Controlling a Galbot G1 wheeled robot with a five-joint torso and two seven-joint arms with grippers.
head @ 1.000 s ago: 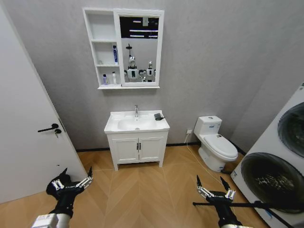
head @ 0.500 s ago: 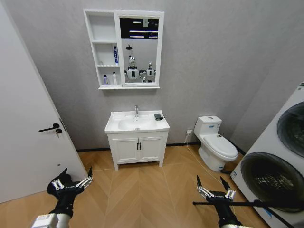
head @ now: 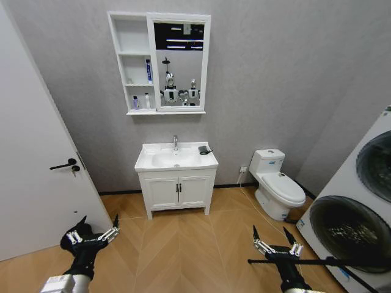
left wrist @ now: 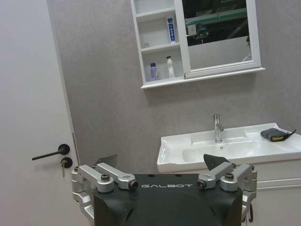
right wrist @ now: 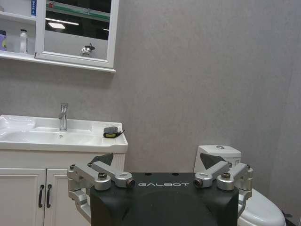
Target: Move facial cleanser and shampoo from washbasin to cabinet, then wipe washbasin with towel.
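Note:
The white washbasin [head: 149,163] with its chrome tap [head: 175,142] stands against the far wall, above a two-door cupboard. The dark towel [head: 203,149] lies folded on its right rear corner, also seen as towel [left wrist: 273,134] and towel [right wrist: 111,132]. Higher up hangs the cabinet [head: 121,61] beside a mirror. A purple bottle [head: 135,102] and a white bottle [head: 146,101] stand on its lowest shelf. I cannot tell which is the facial cleanser or the shampoo. My left gripper [head: 93,232] and right gripper [head: 275,239] hang low over the floor, far from the washbasin, both open and holding nothing.
A blue-and-white tube [head: 148,70] stands on the middle shelf. A white door [head: 36,183] is at the left, a toilet [head: 278,186] right of the washbasin, and stacked washing machines [head: 357,220] at the far right. Wooden floor [head: 183,244] lies between me and the washbasin.
The head view shifted very slightly to one side a second ago; the grippers and the objects have not moved.

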